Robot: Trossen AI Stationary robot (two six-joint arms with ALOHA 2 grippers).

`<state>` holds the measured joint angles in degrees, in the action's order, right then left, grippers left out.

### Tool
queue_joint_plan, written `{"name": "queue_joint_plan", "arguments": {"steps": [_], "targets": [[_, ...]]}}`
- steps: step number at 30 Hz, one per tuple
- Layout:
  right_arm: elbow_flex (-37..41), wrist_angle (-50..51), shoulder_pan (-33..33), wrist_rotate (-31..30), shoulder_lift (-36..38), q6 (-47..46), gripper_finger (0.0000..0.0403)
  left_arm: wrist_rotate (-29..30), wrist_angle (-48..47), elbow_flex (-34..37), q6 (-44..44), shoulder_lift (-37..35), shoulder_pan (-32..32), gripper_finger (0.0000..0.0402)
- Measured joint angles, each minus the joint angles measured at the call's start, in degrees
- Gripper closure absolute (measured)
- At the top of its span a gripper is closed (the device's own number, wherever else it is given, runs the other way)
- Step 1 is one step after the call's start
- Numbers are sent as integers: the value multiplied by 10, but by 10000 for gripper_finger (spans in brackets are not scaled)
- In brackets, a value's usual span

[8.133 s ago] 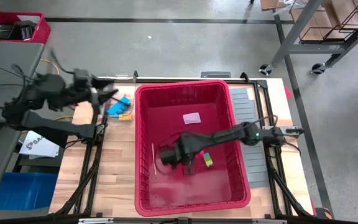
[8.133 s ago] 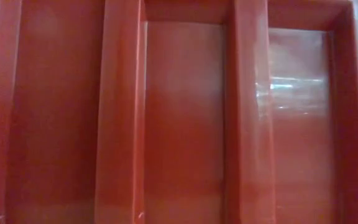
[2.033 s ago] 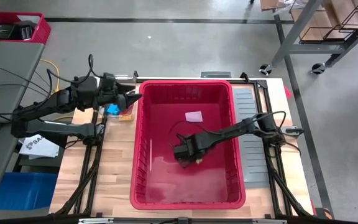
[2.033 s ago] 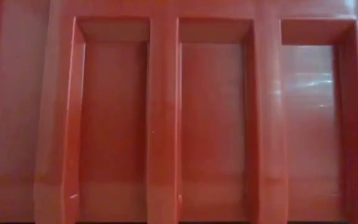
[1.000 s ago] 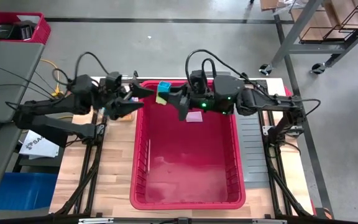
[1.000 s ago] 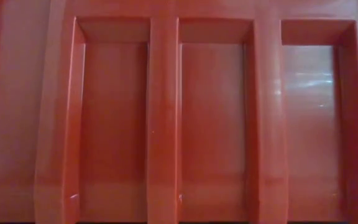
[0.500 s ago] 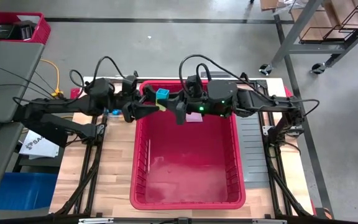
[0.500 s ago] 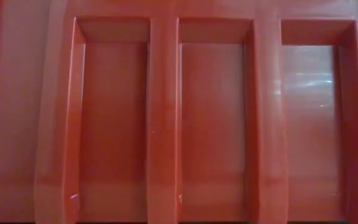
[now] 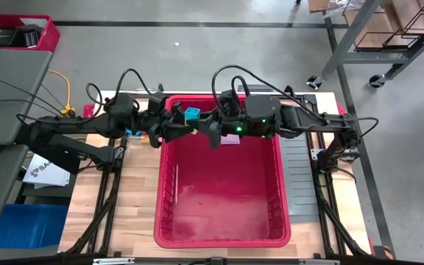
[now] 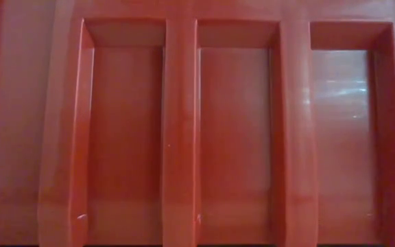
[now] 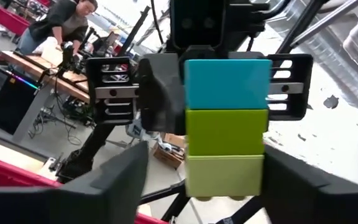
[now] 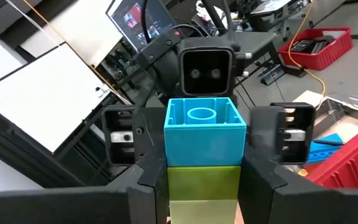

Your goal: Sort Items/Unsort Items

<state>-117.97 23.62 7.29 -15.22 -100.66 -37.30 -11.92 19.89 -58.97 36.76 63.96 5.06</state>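
A stack of three blocks point(image 9: 191, 114), blue on top, green in the middle and pale green below, hangs upright in the air over the far rim of the red bin point(image 9: 219, 213). My right gripper point(image 9: 199, 121) reaches in from the table's right and is shut on the stack. My left gripper point(image 9: 180, 126) comes level from the left and is open. Its fingers point(image 11: 126, 180) stand on either side of the stack's lower blocks point(image 11: 224, 176), and a gap shows beside one finger. The low view shows only the bin's wall point(image 10: 197, 137). My right gripper pinches the stack between its two fingers point(image 12: 143, 186), on two opposite sides at about the green block point(image 12: 176, 177). The fingers come level from the table's right. The stack stands upright with the blue block point(image 12: 205, 140) on top, lifted clear of the bin.
A pale purple piece point(image 9: 230, 138) lies on the bin's floor near the far wall, partly under my right arm. Blue pieces point(image 9: 129, 133) lie on the table left of the bin. A person point(image 11: 61, 25) works at a bench in the room behind.
My left gripper has moved toward the table's right, up to the block stack, and its fingers now stand on either side of it. My right gripper has lifted the stack from low inside the bin up to over the bin's far rim.
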Motion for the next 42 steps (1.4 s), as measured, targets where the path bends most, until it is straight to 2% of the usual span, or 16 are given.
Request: {"name": "queue_joint_plan", "arguments": {"steps": [5, 6, 8, 13, 17, 28, 34, 37, 42], "targets": [[0, 2, 1, -4, -1, -2, 288, -3, 2, 0, -16, -1, -1, 259], [0, 2, 2, -6, -1, -2, 288, -2, 2, 0, -20, -1, -3, 274], [0, 1, 2, -5, -1, -2, 280, 2, 3, 0, -31, -1, -7, 272], [0, -15, 4, 7, -2, -5, 176, 7, 5, 0, -54, 0, -17, 272], [0, -25, 4, 11, -1, -1, 126, 23, -15, 0, -67, -8, -18, 272], [-2, -38, 0, -11, 11, 40, 116, 82, -68, 2, -86, -42, -4, 272], [-1, -17, -1, -83, 11, 53, 115, 90, -83, 1, -89, -65, 6, 272], [-1, 5, -2, -103, 11, 70, 114, 100, -123, 1, -99, -74, 10, 272], [0, 47, -4, -96, 21, 78, 114, 129, -210, 1, -119, -95, 11, 272]]}}
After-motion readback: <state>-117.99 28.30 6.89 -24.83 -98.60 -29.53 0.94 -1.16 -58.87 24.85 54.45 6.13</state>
